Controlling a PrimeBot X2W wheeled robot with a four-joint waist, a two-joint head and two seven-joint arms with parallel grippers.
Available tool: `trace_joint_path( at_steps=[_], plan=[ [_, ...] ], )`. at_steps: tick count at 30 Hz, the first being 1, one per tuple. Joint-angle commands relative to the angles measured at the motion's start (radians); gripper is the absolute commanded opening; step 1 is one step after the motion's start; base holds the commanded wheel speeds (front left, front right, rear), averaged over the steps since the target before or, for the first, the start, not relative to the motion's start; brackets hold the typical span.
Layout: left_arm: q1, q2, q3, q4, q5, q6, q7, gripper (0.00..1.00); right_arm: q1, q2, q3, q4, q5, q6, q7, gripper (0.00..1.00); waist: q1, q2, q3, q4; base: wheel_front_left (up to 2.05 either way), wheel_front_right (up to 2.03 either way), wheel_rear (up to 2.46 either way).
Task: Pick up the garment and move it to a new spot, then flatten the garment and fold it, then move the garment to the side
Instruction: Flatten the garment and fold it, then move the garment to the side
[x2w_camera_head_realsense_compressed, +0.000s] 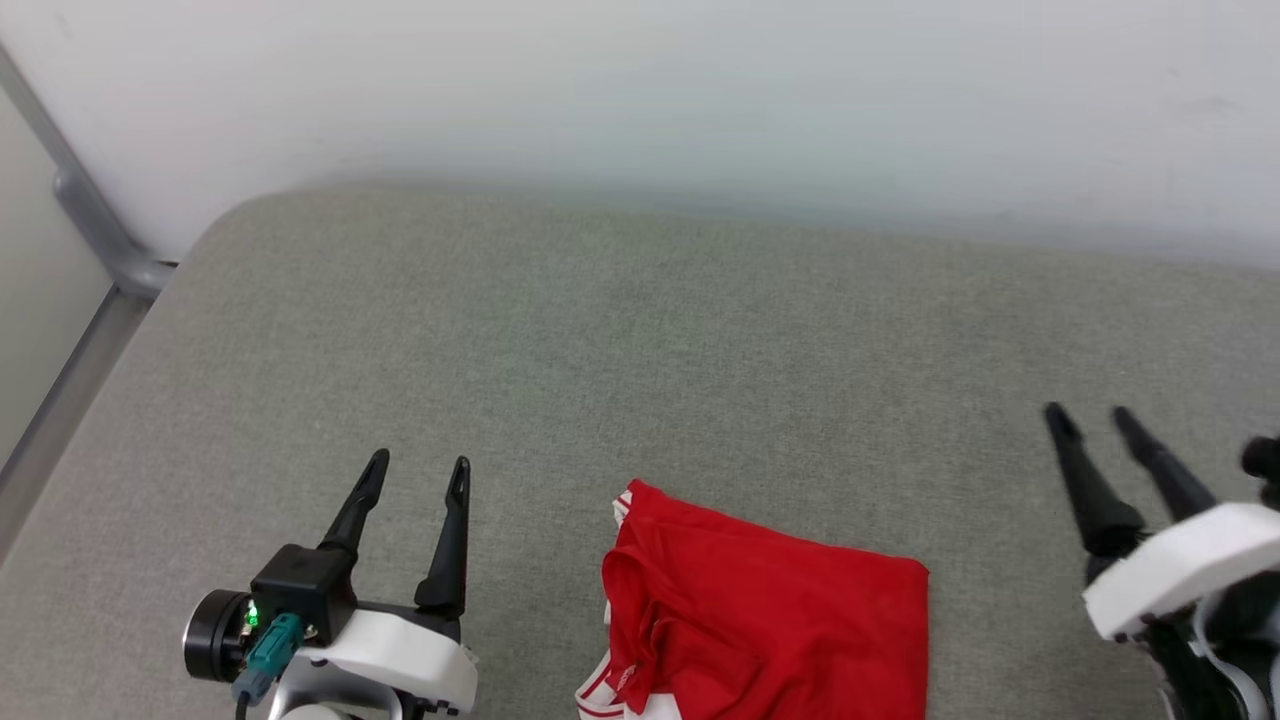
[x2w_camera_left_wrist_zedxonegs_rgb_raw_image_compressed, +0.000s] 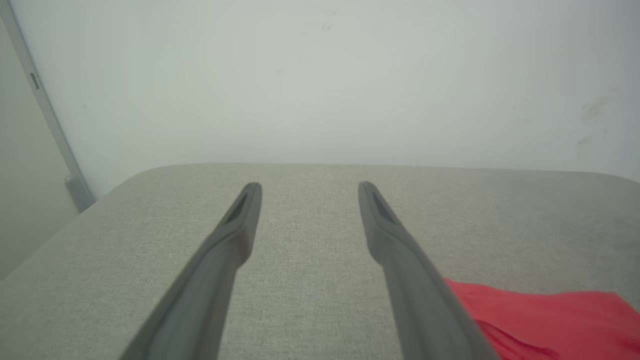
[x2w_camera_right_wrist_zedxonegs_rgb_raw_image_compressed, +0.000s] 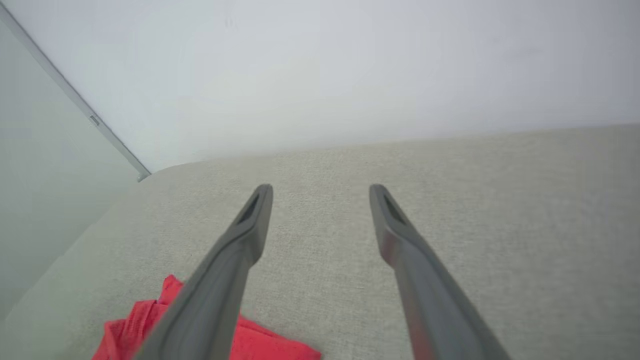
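Note:
The garment (x2w_camera_head_realsense_compressed: 770, 620), bright red with red-and-white striped trim at its left edge, lies folded on the grey cushioned surface (x2w_camera_head_realsense_compressed: 640, 340) at the bottom centre of the head view, cut off by the lower frame edge. My left gripper (x2w_camera_head_realsense_compressed: 418, 465) stands open to its left, apart from it, fingers empty. My right gripper (x2w_camera_head_realsense_compressed: 1088, 414) is open at the far right, also clear of the cloth. In the left wrist view the garment (x2w_camera_left_wrist_zedxonegs_rgb_raw_image_compressed: 545, 320) shows at the lower right beside the open left gripper (x2w_camera_left_wrist_zedxonegs_rgb_raw_image_compressed: 309, 186). The right wrist view has the garment (x2w_camera_right_wrist_zedxonegs_rgb_raw_image_compressed: 140, 330) at the lower left, behind the right gripper (x2w_camera_right_wrist_zedxonegs_rgb_raw_image_compressed: 321, 188).
A pale wall (x2w_camera_head_realsense_compressed: 700, 90) rises directly behind the grey surface. A grey metal rail (x2w_camera_head_realsense_compressed: 90, 220) runs down the left side past the surface's rounded far-left corner. Bare cushion stretches ahead of both grippers.

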Motion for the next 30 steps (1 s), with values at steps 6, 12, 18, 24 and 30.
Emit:
trace_joint_path(
  at_steps=[6,12,18,24,30],
  plan=[
    [0.036,0.012,0.010,-0.002,-0.006,0.021,0.001,1.00,0.101,0.035,-0.093,-0.100,-0.235,0.000,-0.074,1.00,0.0000,-0.0001,-0.042,-0.026,0.00,0.00,0.00],
    [0.062,0.021,0.019,-0.003,-0.014,0.034,0.002,1.00,0.186,0.058,-0.097,-0.166,-0.335,0.000,-0.147,1.00,0.0000,-0.0001,-0.069,-0.045,0.00,0.00,0.00],
    [0.077,0.026,0.019,0.003,-0.020,0.036,0.001,1.00,0.258,0.076,-0.074,-0.191,-0.361,0.000,-0.178,1.00,0.0000,-0.0001,-0.084,-0.056,0.00,0.00,0.00],
    [0.080,0.029,0.022,0.009,-0.026,0.036,0.001,1.00,0.290,0.088,-0.057,-0.206,-0.372,0.000,-0.180,1.00,0.0000,-0.0001,-0.086,-0.071,0.00,0.00,0.00],
    [0.071,0.031,0.024,0.016,-0.030,0.030,-0.001,1.00,0.299,0.091,-0.052,-0.205,-0.356,0.000,-0.157,1.00,0.0000,-0.0001,-0.083,-0.076,0.00,0.00,0.00]
  ],
)
